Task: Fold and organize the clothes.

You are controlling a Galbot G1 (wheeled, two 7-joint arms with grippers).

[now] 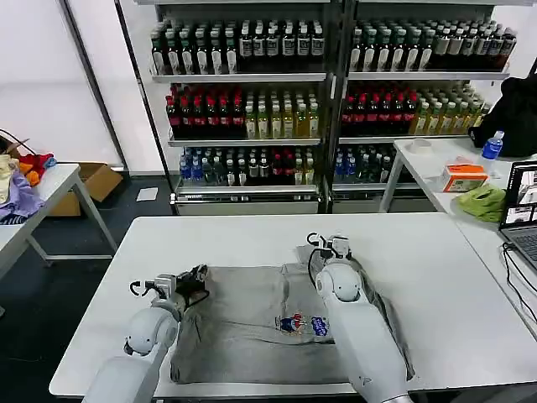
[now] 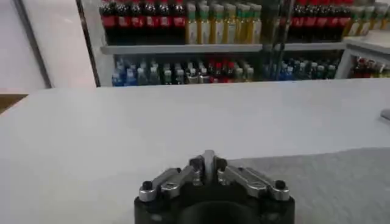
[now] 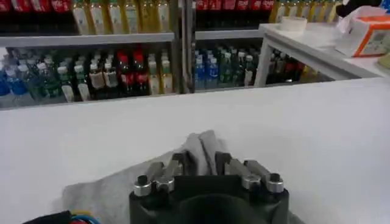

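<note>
The left gripper (image 1: 200,274) is closed on the grey shirt's (image 1: 252,323) left edge, while the right gripper (image 1: 329,245) is pinching its far edge amid bare white table (image 1: 436,277).

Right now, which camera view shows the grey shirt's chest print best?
The head view: the chest print lies facing up on the grey shirt, beside the right arm. The right wrist view doesn't show it. The left wrist view gives plain grey cloth.
</note>
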